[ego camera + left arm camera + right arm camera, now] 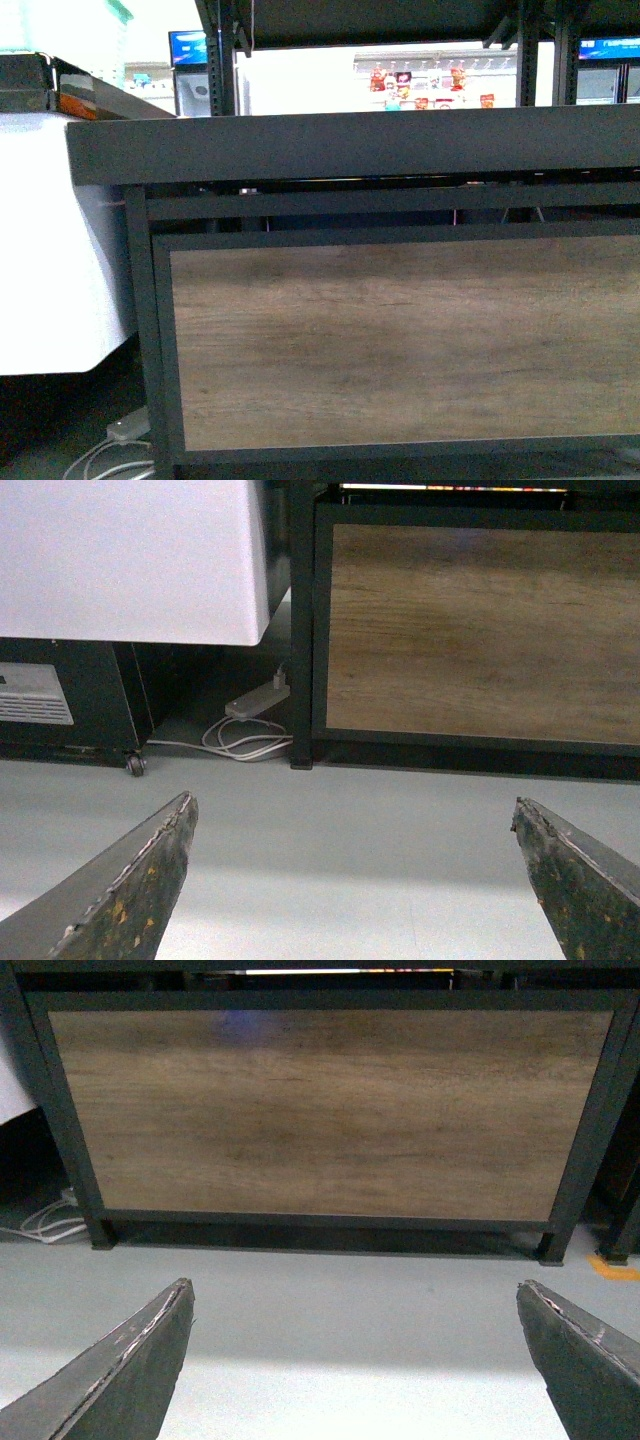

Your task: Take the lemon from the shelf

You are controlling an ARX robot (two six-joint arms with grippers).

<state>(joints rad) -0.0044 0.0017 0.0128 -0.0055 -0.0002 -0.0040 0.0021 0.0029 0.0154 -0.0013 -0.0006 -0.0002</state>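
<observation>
- White cabinet (45,250): far left, just beside the shelf.
- Power strip (256,702): on the floor by the shelf's left foot, cables coiled near it.
- Shelf (400,340): wood-grain panel fills the front view, with the tray rim (350,145) above it.
- Lemon: not visible in any view, presumably behind that rim.
- Step in hand: the approach, barely begun. Lift an arm clear of the rim and find the fruit before reaching.
- Left gripper (352,805): spread wide, empty, touching nothing, low over the floor.
- Right gripper (352,1288): spread wide, empty, facing the panel.

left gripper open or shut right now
Open. In the left wrist view the left gripper has its fingers wide apart, with only grey floor showing between them.
</observation>
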